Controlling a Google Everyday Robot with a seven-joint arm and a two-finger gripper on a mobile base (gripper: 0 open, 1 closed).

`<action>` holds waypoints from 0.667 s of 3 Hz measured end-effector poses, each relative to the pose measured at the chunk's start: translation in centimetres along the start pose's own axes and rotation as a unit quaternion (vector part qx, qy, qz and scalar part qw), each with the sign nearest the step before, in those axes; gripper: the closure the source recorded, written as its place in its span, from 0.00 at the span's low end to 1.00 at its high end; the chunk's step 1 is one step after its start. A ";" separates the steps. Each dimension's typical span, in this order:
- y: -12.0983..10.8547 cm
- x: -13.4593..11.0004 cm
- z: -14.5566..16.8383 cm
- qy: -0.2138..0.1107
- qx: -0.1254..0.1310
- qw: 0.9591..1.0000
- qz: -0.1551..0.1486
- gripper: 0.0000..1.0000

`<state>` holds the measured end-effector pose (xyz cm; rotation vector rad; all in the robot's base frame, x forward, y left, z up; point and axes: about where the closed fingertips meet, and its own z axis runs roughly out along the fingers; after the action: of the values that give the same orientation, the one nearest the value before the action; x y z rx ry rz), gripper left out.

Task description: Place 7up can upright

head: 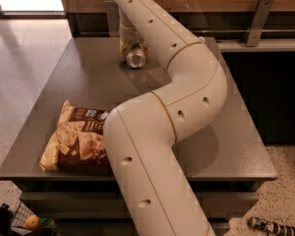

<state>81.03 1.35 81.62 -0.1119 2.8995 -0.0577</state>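
The 7up can (135,58) lies on its side at the far end of the grey table (78,87), with one shiny round end facing the camera. My gripper (133,47) is down at the can, right over and around it, at the end of the long white arm (187,77) that reaches across the table. The gripper hides most of the can's body, so the label does not show.
A brown bag of chips (77,139) lies flat near the table's front left corner. A wooden wall and a metal rail (255,14) run behind the table. A bottle (270,226) lies on the floor at lower right, a basket (19,222) at lower left.
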 end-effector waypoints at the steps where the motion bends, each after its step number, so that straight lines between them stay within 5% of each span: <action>1: 0.0 -0.1 -0.3 -0.001 -0.001 1.000 0.000 0.95; 2: 0.2 -0.5 -0.1 -0.008 -0.003 1.000 0.000 1.00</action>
<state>81.50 1.64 81.82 -0.1144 2.8846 -0.0479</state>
